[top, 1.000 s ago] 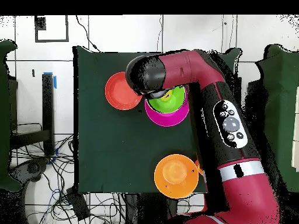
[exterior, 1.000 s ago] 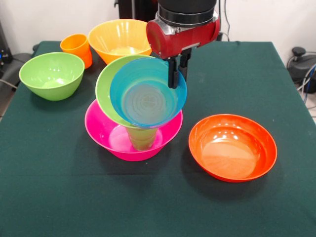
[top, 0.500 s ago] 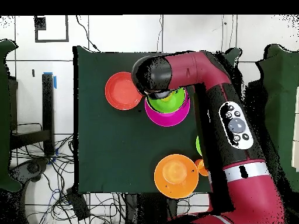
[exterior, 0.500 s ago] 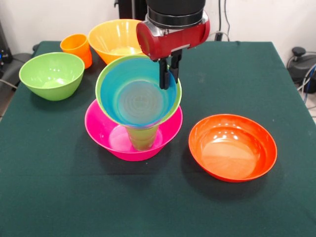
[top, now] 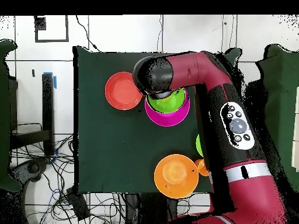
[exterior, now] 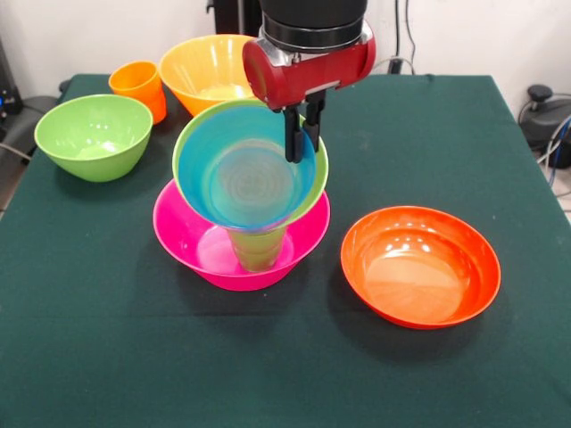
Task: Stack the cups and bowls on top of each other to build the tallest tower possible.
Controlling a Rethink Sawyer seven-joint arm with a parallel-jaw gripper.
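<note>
1. Jaws of the black two-finger gripper [exterior: 298, 143] were clamped on the rim of the translucent blue plastic bowl [exterior: 239, 176].
2. It was held tilted above the light green flared bowl [exterior: 314, 183], over a cup in the big pink bowl [exterior: 183, 239].
3. Risk: tilted stack could slide off on release.

Gripper [exterior: 299, 134] pinching blue bowl [exterior: 241, 178] rim, seemingly; bowl held over green bowl [exterior: 314, 178] above pink bowl [exterior: 192, 241].
</note>
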